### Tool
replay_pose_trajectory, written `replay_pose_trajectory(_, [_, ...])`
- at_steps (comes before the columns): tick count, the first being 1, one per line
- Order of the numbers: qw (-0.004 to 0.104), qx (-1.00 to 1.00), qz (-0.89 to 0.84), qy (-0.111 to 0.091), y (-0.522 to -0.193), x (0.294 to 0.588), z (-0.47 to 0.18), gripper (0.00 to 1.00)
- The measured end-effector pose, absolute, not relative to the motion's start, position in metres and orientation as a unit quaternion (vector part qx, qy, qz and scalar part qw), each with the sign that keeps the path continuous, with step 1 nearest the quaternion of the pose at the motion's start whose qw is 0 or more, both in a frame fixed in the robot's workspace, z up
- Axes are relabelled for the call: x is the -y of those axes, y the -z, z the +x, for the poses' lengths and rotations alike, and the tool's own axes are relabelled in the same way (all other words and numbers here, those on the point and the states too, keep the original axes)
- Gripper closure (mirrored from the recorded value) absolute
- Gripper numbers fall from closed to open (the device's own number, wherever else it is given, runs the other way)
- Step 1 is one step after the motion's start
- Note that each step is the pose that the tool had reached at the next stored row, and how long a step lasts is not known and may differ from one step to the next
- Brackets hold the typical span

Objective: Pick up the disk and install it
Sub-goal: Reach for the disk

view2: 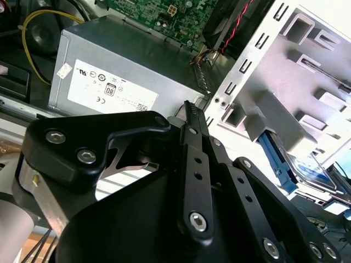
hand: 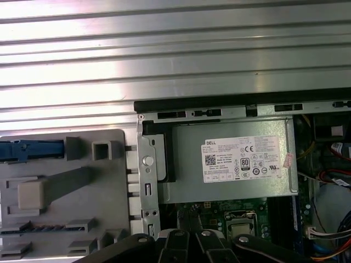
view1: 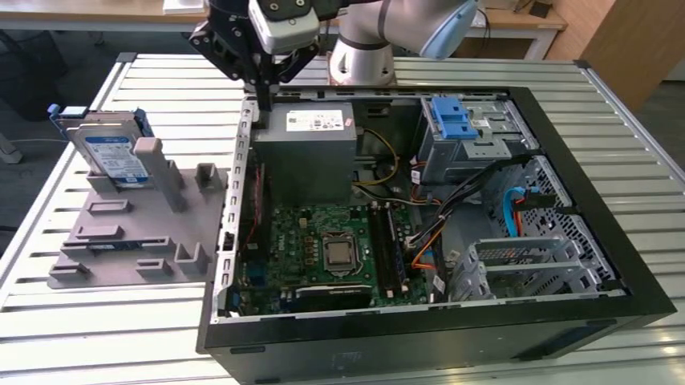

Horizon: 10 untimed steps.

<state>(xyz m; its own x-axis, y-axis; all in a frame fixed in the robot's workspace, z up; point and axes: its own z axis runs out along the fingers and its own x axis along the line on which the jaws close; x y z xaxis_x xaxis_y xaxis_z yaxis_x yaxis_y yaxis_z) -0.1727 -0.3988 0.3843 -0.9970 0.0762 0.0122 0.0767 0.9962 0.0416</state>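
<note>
claw point(view1: 263, 96): fingers pressed together, holding nothing, upper centre-left of exterior view, tips at case point(view1: 428, 333) rim | disk point(view1: 112, 156): upright in grey rack point(view1: 128, 233), frame left, on table point(view1: 107, 321), well apart from claw

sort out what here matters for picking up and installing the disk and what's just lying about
Part of the job: disk, standing in the grey holder; open computer case; drive cage with blue latch; gripper, near the case's edge, apart from the disk.

Just lying about: power supply; motherboard; cables; table.
</note>
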Motion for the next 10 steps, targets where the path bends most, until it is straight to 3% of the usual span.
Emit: replay_pose_trajectory(10, [0.007,0.999,-0.038,0.021,-0.3835,0.3989,-0.1764,0.89])
